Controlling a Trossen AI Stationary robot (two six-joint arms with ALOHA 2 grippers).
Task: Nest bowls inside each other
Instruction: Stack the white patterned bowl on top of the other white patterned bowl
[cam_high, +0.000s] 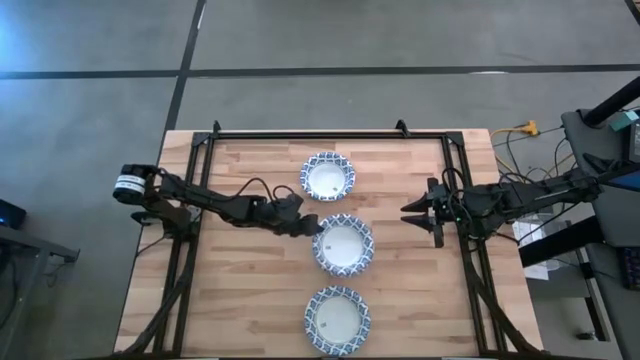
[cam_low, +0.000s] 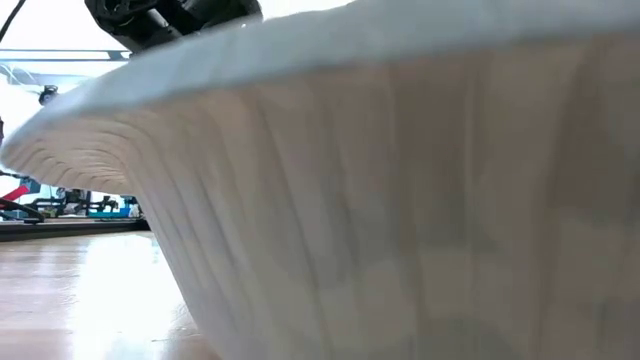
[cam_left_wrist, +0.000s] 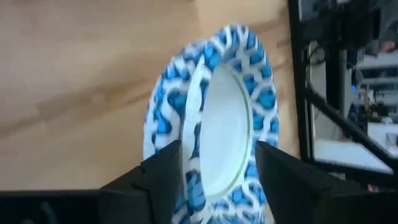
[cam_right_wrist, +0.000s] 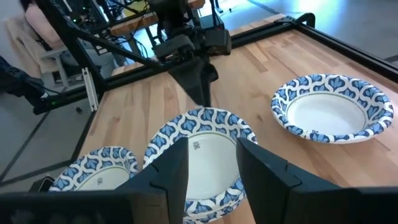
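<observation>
There, left hand (cam_high: 316, 228) at middle bowl (cam_high: 345, 247).

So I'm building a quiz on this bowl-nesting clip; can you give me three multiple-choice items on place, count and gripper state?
1. Where is the left gripper?
A. At the rim of the middle bowl
B. Over the far bowl
C. Off the table

2. How many bowl positions show in the high view?
A. One
B. Three
C. Five

3. How are the right gripper's fingers?
A. Shut on a bowl
B. Open, holding nothing
C. Out of view

Answers:
1 A: its fingertips meet the middle bowl at its left edge.
2 B: the far bowl, the middle bowl and the near bowl lie in a line.
3 B: the right gripper waits apart from the bowls, fingers spread.
</observation>
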